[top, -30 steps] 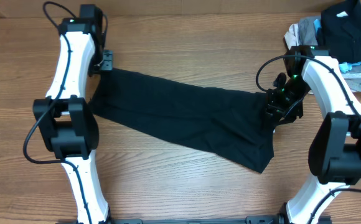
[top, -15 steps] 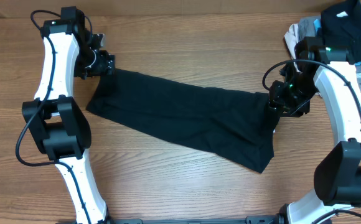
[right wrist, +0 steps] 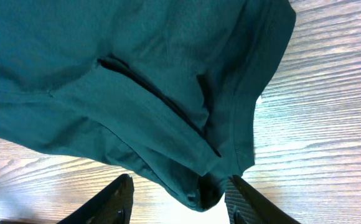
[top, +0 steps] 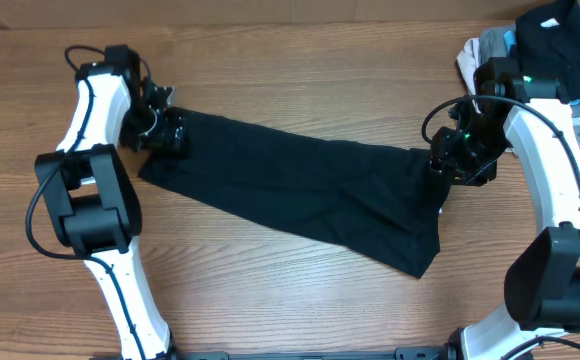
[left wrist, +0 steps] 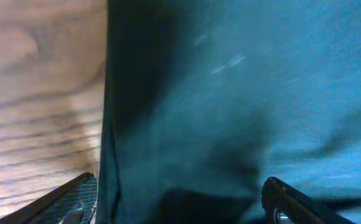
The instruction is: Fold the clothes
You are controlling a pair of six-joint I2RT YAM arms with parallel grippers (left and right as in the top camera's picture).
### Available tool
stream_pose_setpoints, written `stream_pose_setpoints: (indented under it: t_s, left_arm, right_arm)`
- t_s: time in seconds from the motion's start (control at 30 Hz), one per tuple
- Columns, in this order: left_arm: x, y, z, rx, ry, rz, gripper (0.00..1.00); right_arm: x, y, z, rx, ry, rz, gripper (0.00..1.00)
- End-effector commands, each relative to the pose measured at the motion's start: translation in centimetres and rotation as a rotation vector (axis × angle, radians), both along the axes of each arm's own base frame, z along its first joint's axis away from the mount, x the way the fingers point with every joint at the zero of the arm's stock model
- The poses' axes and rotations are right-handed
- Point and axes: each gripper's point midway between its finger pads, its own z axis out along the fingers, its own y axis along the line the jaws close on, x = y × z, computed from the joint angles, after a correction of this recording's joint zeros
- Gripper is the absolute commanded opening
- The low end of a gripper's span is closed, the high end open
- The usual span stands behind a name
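Note:
A black garment [top: 300, 185] lies spread in a long slanted strip across the wooden table [top: 300, 70]. My left gripper [top: 166, 131] is low over its upper left end. In the left wrist view the fingers [left wrist: 179, 182] are wide apart with the cloth [left wrist: 243, 74] and its edge between them. My right gripper [top: 450, 160] is at the garment's right end. In the right wrist view the fingers [right wrist: 180, 180] are apart on either side of a folded corner of the cloth [right wrist: 106, 62], not closed on it.
A pile of other clothes [top: 555, 50], black, grey and blue, sits at the back right corner next to the right arm. Bare wood [right wrist: 317, 124] lies right of the garment's corner and bare wood [left wrist: 37, 93] lies left of its left edge.
My left gripper has moved from beyond the garment's upper left corner forward onto its left end. The right gripper shifted slightly toward the back, then stayed. The garment has not moved.

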Motion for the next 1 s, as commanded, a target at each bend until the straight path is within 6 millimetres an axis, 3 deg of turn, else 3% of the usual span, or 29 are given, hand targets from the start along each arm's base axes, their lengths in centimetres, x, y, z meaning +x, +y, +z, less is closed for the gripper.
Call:
stream_pose_setpoints:
  t_s: [0.0,0.17,0.23,0.3,0.43,0.47,0.57,0.7,0.97]
  left_arm:
    - [-0.8,0.5,-2.2,0.003,0.023,-0.015,0.89]
    - [-1.5,0.4,-3.8,0.001,0.03,-0.01,0.86]
    - [-2.1,0.3,-4.7,-0.004,0.039,-0.004,0.8]
    - [-2.7,0.1,-5.7,-0.005,0.053,0.011,0.65]
    - [-3.9,0.0,-7.0,-0.008,0.078,0.044,0.11]
    - [-4.0,0.0,-7.1,-0.006,0.083,0.055,0.04]
    - [-4.2,0.7,-7.1,-0.006,0.091,0.117,0.04]
    - [-4.4,3.1,-6.5,-0.019,0.109,0.26,0.04]
    - [-5.0,8.0,-3.2,-0.085,0.078,0.415,0.04]
  right_arm:
    - [0.3,0.1,0.6,0.007,-0.026,0.0,0.52]
    - [0.3,0.1,0.6,0.007,-0.026,0.0,0.52]
    - [0.4,0.1,0.6,0.007,-0.026,0.0,0.52]
    - [0.4,0.1,0.6,0.007,-0.027,0.0,0.52]
    - [0.4,0.1,0.6,0.007,-0.027,0.0,0.52]
    - [0.4,0.1,0.6,0.007,-0.027,0.0,0.52]
    - [0.3,0.1,0.6,0.007,-0.026,0.0,0.52]
    - [0.3,0.1,0.6,0.007,-0.025,-0.003,0.52]
    - [0.2,0.1,0.5,0.005,-0.014,-0.024,0.52]
